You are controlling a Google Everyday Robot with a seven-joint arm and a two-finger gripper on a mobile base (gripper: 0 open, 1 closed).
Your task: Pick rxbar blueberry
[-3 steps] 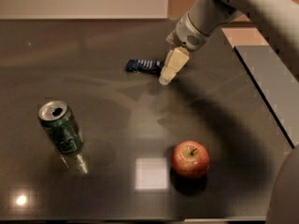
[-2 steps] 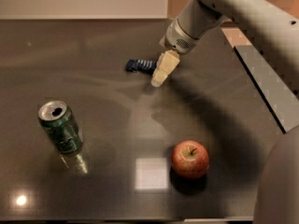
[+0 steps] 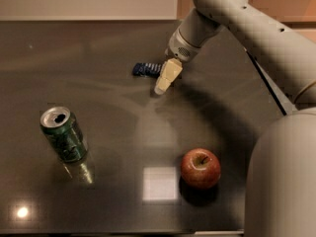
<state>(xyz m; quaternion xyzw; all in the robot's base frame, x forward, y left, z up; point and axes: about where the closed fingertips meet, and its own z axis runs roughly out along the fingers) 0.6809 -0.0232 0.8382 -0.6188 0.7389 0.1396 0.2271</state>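
Note:
The rxbar blueberry is a small flat dark navy bar with pale markings, lying on the dark table toward the back middle. My gripper hangs from the white arm just to the right of the bar, its cream fingertips pointing down-left, overlapping the bar's right end. The bar's right end is hidden behind the fingers.
A green soda can stands at the left. A red apple sits at the front right. The table's right edge runs diagonally under the arm. The robot's white body fills the lower right corner.
The gripper has moved left and slightly down, closer to the bar's right end. The bar, can and apple have not moved.

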